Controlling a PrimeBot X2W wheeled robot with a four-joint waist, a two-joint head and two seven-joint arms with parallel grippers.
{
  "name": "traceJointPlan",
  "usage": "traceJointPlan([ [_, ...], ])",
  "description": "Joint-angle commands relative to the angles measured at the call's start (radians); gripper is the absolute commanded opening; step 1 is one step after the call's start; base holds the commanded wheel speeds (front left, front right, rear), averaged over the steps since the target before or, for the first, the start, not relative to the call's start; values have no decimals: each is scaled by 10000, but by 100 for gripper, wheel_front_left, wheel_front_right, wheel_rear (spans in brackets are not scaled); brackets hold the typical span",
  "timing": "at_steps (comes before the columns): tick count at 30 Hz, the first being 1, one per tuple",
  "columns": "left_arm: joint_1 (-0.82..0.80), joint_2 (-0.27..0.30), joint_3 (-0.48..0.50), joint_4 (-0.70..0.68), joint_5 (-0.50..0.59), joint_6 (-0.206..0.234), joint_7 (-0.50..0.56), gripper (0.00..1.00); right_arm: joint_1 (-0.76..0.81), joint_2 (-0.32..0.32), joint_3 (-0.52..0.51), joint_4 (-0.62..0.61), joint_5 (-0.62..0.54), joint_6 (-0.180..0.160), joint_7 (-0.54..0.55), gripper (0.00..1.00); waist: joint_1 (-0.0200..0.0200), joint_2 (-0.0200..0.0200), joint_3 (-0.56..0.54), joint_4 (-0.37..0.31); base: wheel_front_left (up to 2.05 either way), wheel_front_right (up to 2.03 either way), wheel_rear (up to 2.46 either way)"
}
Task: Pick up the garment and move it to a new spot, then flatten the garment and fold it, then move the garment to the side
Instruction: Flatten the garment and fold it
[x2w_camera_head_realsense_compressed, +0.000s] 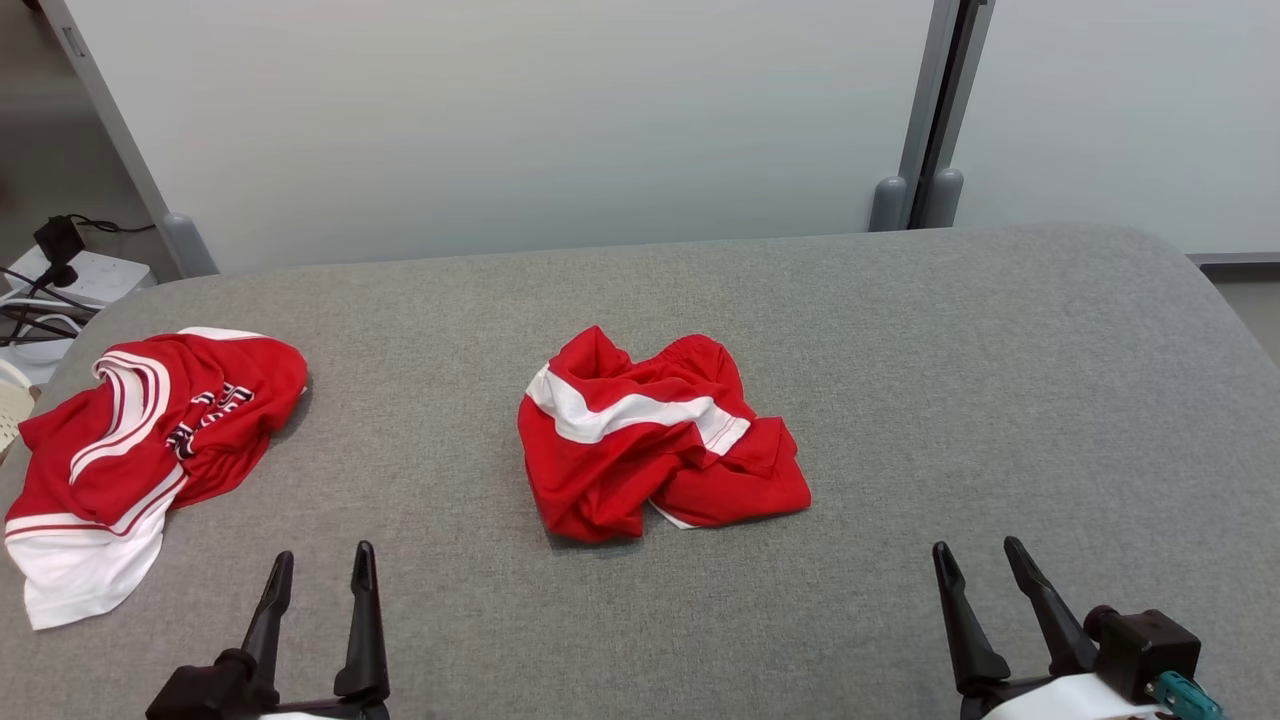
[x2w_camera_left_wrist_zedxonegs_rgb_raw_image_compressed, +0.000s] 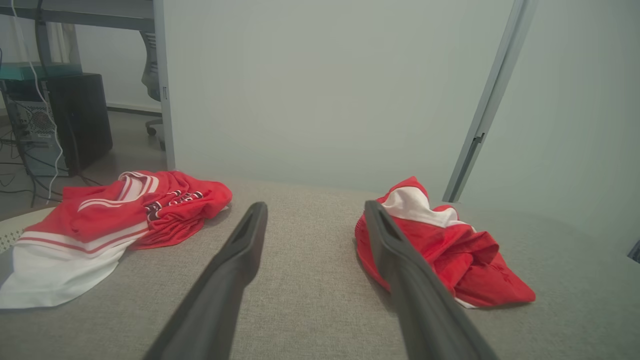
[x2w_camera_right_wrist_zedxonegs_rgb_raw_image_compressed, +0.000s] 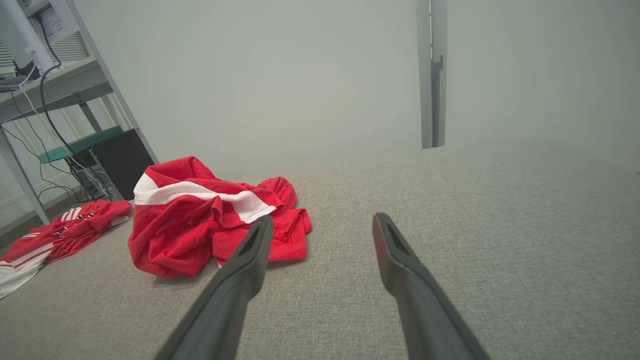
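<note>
Nearest, the left gripper (x2w_camera_head_realsense_compressed: 323, 552) and right gripper (x2w_camera_head_realsense_compressed: 976, 546) both stand with jaws spread wide, nothing held, well short of any cloth. Ahead, in the middle of the grey table (x2w_camera_head_realsense_compressed: 950, 400), lie the crumpled red shorts (x2w_camera_head_realsense_compressed: 650, 450), white stripe (x2w_camera_head_realsense_compressed: 620, 412) on top. The danger: a pinch on one loose fold lifts a single layer and the heap drags. Off left, the red jersey (x2w_camera_head_realsense_compressed: 150, 440) sits by the edge, and a wide left reach could snag it.

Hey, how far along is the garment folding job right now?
Nothing looks done: the central red garment lies crumpled. Nothing is in hand; the left gripper and right gripper are open, short of it. Picking up, moving, flattening, folding and setting aside all remain.
</note>
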Motion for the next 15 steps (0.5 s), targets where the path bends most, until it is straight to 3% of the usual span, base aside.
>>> traceJointPlan([
  [1, -243, 56, 370, -321, 130, -32, -48, 100, -228, -57, 275, -313, 24, 14, -134, 100, 0, -1, -9, -5, 0, 0, 0],
  [15, -149, 55, 330, -86, 443, -209, -48, 100, -162, -57, 373, -302, -111, 14, -134, 100, 0, -1, 10, 58, 0, 0, 0],
])
